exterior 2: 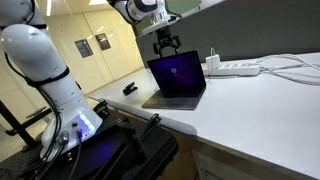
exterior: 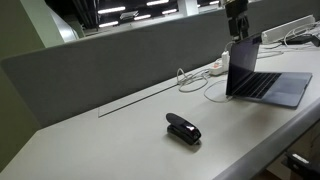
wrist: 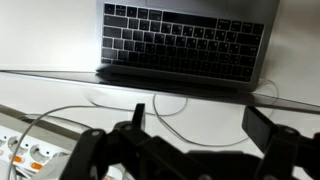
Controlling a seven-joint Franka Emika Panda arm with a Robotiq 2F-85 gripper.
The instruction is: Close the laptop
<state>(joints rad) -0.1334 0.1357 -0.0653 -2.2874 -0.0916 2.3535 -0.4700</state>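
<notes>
The silver-grey laptop stands open on the white desk, with its dark screen upright; it shows in both exterior views. In the wrist view I see its keyboard from above, with the lid's top edge as a thin line below it. My gripper hovers just above the top edge of the lid, also seen in an exterior view. In the wrist view its two fingers are spread apart and empty, over the desk behind the lid. The lid's outside is hidden.
A white power strip with cables lies behind the laptop by the grey divider. A small black stapler-like object lies on the desk away from the laptop. The desk's front edge is close to the laptop base.
</notes>
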